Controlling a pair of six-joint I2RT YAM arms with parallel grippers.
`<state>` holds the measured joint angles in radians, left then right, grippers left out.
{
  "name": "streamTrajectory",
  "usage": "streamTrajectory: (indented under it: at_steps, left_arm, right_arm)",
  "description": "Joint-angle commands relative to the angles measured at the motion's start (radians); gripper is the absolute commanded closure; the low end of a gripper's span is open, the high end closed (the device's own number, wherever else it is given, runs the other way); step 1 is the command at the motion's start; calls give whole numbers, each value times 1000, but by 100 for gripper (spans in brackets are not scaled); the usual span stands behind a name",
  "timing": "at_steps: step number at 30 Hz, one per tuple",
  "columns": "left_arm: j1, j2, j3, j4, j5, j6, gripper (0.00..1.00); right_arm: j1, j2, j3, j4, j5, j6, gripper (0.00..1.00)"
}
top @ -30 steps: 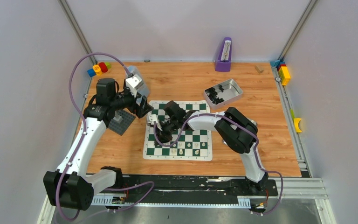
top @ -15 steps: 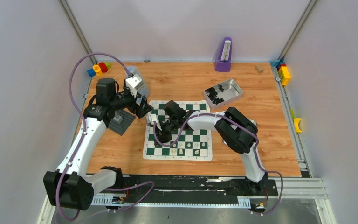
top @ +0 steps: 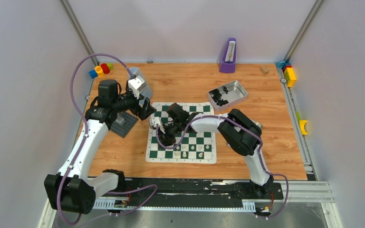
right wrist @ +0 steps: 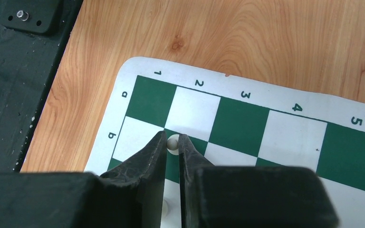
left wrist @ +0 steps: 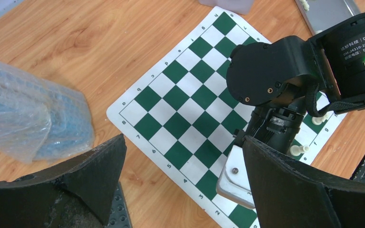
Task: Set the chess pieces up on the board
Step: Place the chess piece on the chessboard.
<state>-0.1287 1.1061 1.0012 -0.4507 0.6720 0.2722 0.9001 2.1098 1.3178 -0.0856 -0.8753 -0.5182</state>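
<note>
The green and white board [top: 204, 140] lies mid-table, with several cream chess pieces [top: 184, 154] standing along its near row. My right gripper [right wrist: 172, 137] hangs low over the board's [right wrist: 290, 133] left near corner. Its fingertips are shut on the round head of a cream pawn [right wrist: 173, 143], which stands on a dark green square in file b. Another cream piece [right wrist: 164, 207] shows low down between the fingers. My left gripper [left wrist: 184, 142] hovers wide open and empty above the board's [left wrist: 180, 90] left edge, beside the right arm's wrist [left wrist: 275, 71].
A metal tray [top: 227, 94] of dark pieces sits at the back right. A dark grey studded plate [top: 122, 124] lies left of the board, and a clear plastic bag [left wrist: 28, 114] lies behind it. A purple metronome [top: 228, 56] stands at the back wall.
</note>
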Motion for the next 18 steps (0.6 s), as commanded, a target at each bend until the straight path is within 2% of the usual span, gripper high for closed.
streamTrajectory:
  at_steps: [1,8,18]
  left_arm:
    - [9,-20,-8,36,9,17,0]
    - [9,-19,-7,37,12,16,0]
    - [8,-15,-6,37,16,16,0]
  right_arm:
    - [-1,-2,29,-14,-7,-14,87]
    - [-4,-25,24,-27,13,-28,93]
    - [-25,-59,8,-31,22,-42,95]
